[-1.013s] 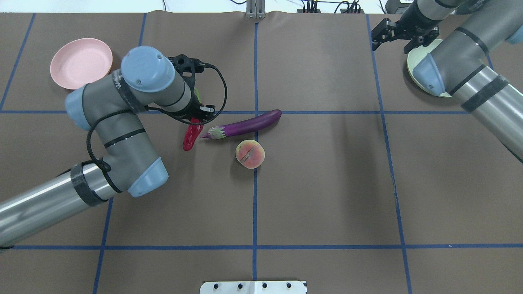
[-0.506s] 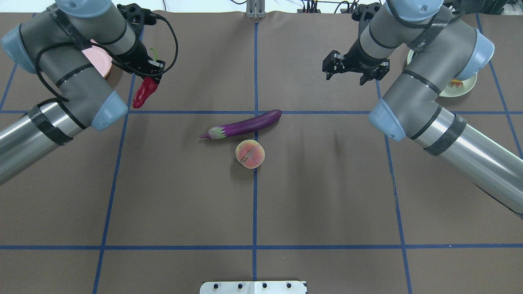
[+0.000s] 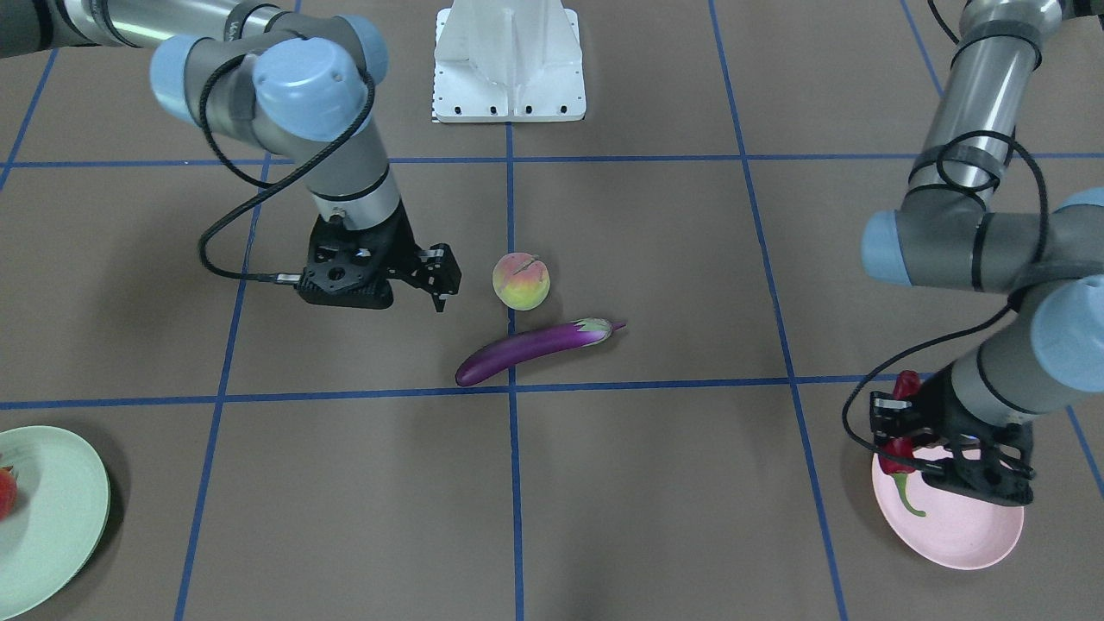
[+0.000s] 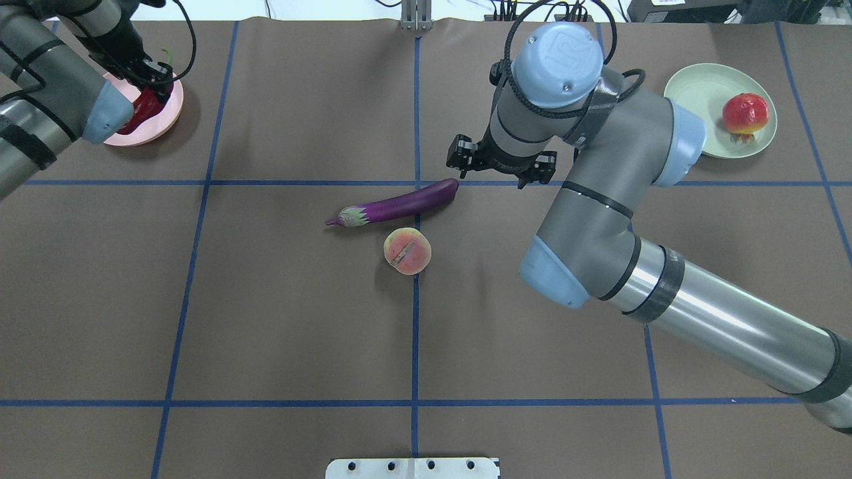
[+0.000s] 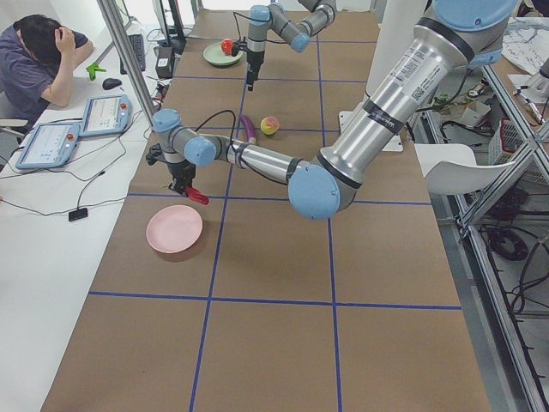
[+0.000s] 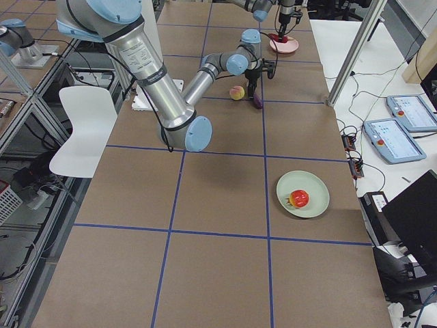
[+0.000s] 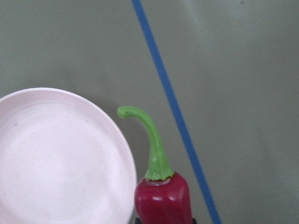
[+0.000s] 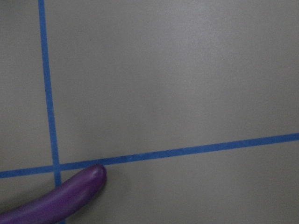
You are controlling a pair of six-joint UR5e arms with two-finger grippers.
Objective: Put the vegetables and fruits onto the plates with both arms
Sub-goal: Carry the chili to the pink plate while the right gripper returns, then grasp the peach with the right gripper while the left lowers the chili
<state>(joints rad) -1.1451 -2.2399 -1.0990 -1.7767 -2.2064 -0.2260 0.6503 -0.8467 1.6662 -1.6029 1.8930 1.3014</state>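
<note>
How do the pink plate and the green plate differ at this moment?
The pink plate is pale pink, the green plate pale mint. The green plate carries a round red fruit; the pink plate is bare, the chili pepper hanging near its rim, gripped in the left pincer. Both are plain, round and matte.

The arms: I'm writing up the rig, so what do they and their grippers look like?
Both the left arm and the right arm are silver-grey jointed tubes with light blue round joint caps and black bands. A black cable loops loosely along each wrist. The left gripper and right gripper are black, with two fingers.
</note>
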